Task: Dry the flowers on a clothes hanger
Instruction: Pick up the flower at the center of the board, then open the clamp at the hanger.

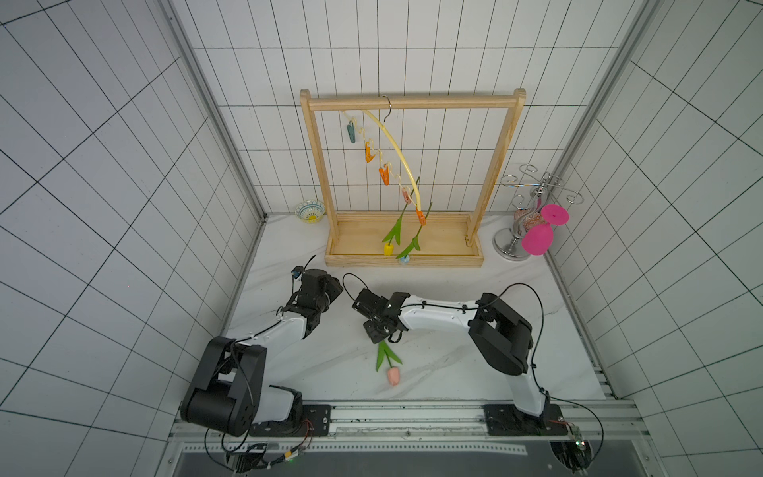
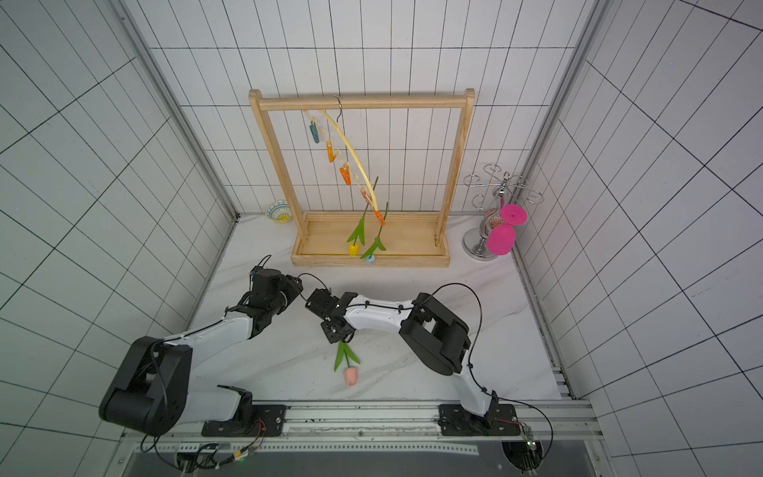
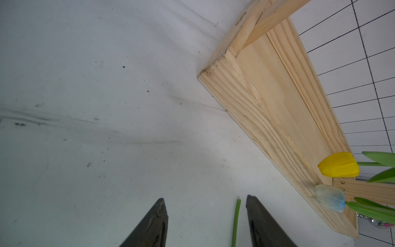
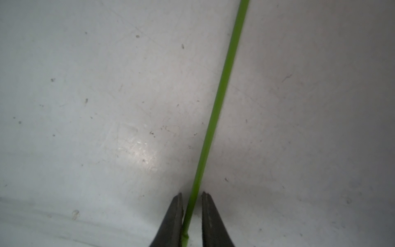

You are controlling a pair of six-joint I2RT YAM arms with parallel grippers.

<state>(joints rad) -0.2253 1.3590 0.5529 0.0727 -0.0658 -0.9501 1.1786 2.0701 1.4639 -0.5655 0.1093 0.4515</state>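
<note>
My right gripper (image 4: 192,193) straddles the thin green stem (image 4: 215,111) of the pink artificial tulip (image 1: 393,376), its jaws narrow but not yet clamped. My left gripper (image 3: 205,198) stands open above the counter. The tulip lies on the white marbled counter (image 1: 454,363), well apart from the pale-yellow plastic clothes hanger (image 1: 398,150).

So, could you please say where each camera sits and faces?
Both top views: above the arm bases, looking down on table, wooden rack, both arms.
Left wrist: on left arm, facing past open left gripper to rack base, yellow tulip.
Right wrist: on right arm, facing table past right gripper along pink tulip's stem.
Shared: both wrist views show that stem.
</note>
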